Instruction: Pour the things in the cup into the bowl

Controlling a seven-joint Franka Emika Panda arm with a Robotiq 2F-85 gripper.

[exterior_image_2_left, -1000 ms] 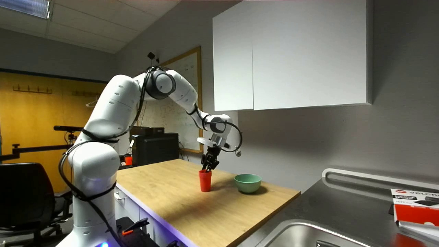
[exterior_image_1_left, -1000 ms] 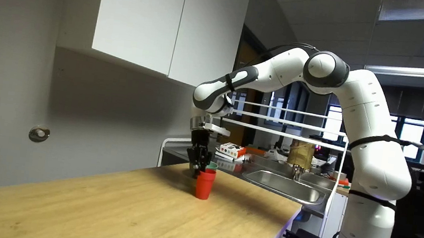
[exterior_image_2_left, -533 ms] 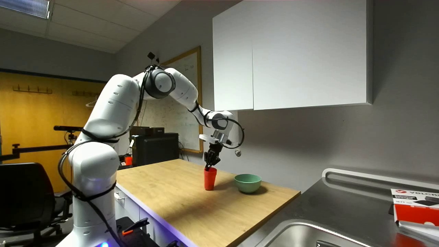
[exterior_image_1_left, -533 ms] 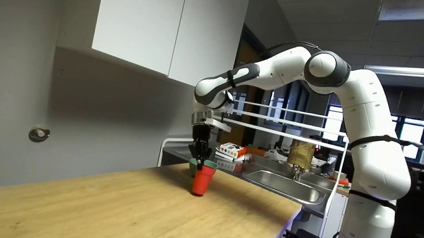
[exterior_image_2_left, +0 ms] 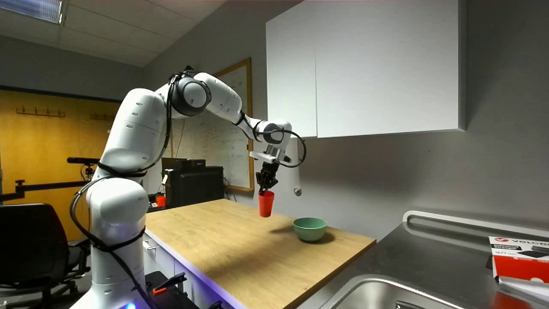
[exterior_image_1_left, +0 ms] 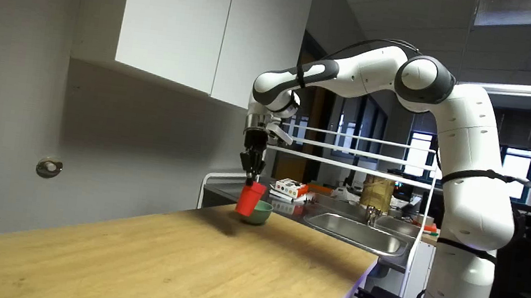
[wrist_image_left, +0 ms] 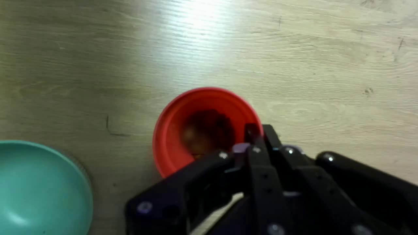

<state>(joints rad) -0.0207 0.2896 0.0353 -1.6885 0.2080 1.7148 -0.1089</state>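
In an exterior view, the end effector [exterior_image_2_left: 262, 191] pinches the cup [exterior_image_2_left: 266, 206] at its rim, likely to leave the mouth free for pouring, and holds it clear of the surface [exterior_image_2_left: 214, 231]; rightward, near its right corner, the bowl [exterior_image_2_left: 309, 231] sits upright, presumably to catch the pour.

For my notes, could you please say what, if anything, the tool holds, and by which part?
The tool holds the red cup by its rim, on the side away from the green bowl, one fingertip inside and one outside.
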